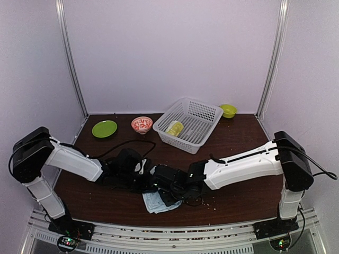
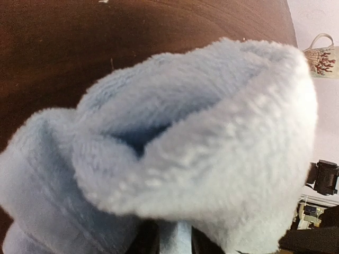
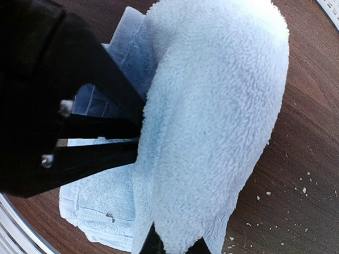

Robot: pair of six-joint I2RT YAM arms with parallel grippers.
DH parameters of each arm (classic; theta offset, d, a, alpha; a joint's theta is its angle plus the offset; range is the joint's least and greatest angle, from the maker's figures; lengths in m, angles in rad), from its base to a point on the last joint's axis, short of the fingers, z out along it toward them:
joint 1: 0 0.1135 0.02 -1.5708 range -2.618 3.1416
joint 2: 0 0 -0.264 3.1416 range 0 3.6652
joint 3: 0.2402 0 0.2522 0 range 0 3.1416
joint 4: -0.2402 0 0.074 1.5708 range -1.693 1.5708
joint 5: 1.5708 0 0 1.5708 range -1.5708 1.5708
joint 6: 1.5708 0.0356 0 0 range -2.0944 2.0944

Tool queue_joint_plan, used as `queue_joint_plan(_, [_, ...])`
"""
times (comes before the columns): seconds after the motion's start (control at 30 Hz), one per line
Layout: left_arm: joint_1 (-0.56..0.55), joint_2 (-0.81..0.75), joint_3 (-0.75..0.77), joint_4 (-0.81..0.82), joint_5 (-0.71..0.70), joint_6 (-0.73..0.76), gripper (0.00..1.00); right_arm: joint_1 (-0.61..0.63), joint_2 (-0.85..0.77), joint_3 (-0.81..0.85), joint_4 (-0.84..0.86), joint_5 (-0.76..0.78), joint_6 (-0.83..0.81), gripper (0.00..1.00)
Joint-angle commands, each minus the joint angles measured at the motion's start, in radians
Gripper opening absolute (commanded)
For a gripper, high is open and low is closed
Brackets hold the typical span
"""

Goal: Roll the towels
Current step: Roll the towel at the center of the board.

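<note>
Two towels are showing on the dark wooden table (image 1: 238,143): one pale blue towel (image 1: 159,203) is lying near the front edge, where the two arms are meeting, part of it flat on the wood and part of it raised in a fluffy fold; one lime-green towel (image 1: 174,127) is sitting rolled up inside the single white mesh basket (image 1: 204,114) toward the back; the right claw (image 3: 176,244) is pinching the pale blue towel, its jaws clenched on the raised fold, which is draping over its fingers; the left claw (image 2: 172,241) is reaching into the same fold from the other side, though the cloth is filling its wrist view and hiding its fingertips, so its grip cannot be told; one green plate (image 1: 104,128) is lying at the back left; two bowls are standing along the back, one red-and-white bowl (image 1: 141,124) just left of the basket and one small lime-green bowl (image 1: 228,110) to its right; pale specks (image 3: 304,185) are dotting the wood beside the blue cloth.
</note>
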Motion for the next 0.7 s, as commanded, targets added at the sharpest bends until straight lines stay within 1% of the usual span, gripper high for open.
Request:
queue_joint_plan(0.0, [-0.004, -0.111, -0.006, -0.127, -0.004, 0.065, 0.23, 0.000, 0.046, 0.042, -0.001, -0.019, -0.011, 0.03])
queue_joint_plan(0.1, [-0.004, -0.203, -0.005, -0.219, -0.017, 0.094, 0.26, -0.001, 0.060, 0.060, -0.010, -0.018, -0.011, 0.04])
queue_joint_plan(0.2, [-0.004, -0.291, -0.002, -0.312, -0.040, 0.120, 0.27, -0.002, 0.070, 0.075, -0.015, -0.021, -0.011, 0.03])
queue_joint_plan(0.33, [0.003, -0.372, 0.008, -0.348, -0.105, 0.130, 0.28, -0.001, 0.078, 0.079, -0.009, -0.027, -0.013, 0.04])
queue_joint_plan(0.47, [0.020, -0.321, 0.056, -0.313, -0.123, 0.154, 0.28, -0.003, 0.075, 0.074, 0.007, -0.036, -0.018, 0.05])
queue_joint_plan(0.67, [0.028, -0.177, 0.115, -0.191, -0.069, 0.139, 0.27, -0.006, 0.067, 0.058, 0.024, -0.043, -0.022, 0.06])
